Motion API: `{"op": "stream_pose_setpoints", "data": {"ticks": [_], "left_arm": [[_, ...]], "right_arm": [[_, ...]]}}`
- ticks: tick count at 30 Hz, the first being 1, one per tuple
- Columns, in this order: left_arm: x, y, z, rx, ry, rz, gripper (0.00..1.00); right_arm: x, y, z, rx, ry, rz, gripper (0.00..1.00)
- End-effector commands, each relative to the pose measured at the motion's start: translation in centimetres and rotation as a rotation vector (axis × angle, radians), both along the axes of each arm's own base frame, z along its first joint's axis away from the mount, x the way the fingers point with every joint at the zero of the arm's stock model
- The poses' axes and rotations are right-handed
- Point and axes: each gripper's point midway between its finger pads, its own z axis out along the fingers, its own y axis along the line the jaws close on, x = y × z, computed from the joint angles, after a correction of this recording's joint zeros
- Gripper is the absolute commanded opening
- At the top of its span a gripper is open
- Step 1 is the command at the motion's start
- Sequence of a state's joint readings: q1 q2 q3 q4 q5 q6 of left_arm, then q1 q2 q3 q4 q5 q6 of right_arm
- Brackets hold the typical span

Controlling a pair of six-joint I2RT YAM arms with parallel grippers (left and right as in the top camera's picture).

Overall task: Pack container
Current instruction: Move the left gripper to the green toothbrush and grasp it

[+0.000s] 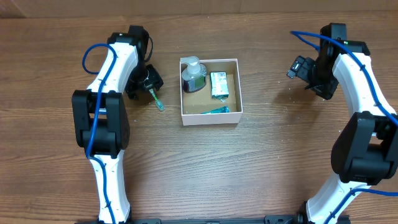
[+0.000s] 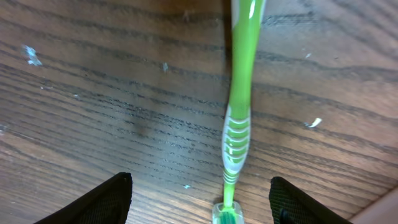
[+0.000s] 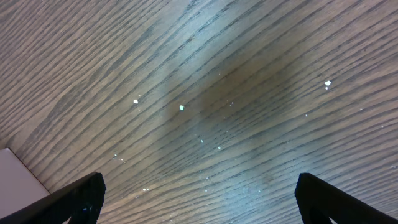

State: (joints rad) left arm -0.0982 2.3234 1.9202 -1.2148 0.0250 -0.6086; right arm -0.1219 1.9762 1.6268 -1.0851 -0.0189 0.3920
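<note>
over toothbrush (image 2: 237,118), left end effector (image 2: 200,194) agape

The toothbrush (image 2: 238,112) is cut off by the top and bottom edges of the left wrist view, and its upper part is blurred. Only the dark fingertips of the left gripper (image 2: 199,194) and right gripper (image 3: 199,198) are seen. A white corner (image 3: 17,182) is cropped at the lower left and cannot be identified. The print on the green packet (image 1: 218,84) is too small to be read.
</note>
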Motion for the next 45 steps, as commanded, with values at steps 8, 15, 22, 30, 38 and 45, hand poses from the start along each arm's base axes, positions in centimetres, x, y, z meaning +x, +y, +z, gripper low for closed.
{"op": "stream_pose_setpoints", "data": {"ticks": [8,15,22,30,38,45], "left_arm": [[-0.9,0.4,-2.7,0.020,0.026,0.006,0.73],[0.4,0.9,-2.8,0.047,-0.026,-0.100,0.59],[1.5,0.8,-2.8,0.049,-0.073,-0.121,0.29],[1.7,0.8,-2.8,0.048,-0.081,-0.123,0.08],[2.0,0.3,-1.5,0.003,-0.082,-0.158,0.04],[4.9,1.0,8.0,-0.002,-0.203,-0.220,0.04]], "right_arm": [[0.1,0.0,0.3,-0.006,-0.009,-0.003,1.00],[0.1,0.0,0.3,-0.006,-0.009,-0.003,1.00],[0.1,0.0,0.3,-0.006,-0.009,-0.003,1.00],[0.1,0.0,0.3,-0.006,-0.009,-0.003,1.00],[0.1,0.0,0.3,-0.006,-0.009,-0.003,1.00],[0.1,0.0,0.3,-0.006,-0.009,-0.003,1.00]]}}
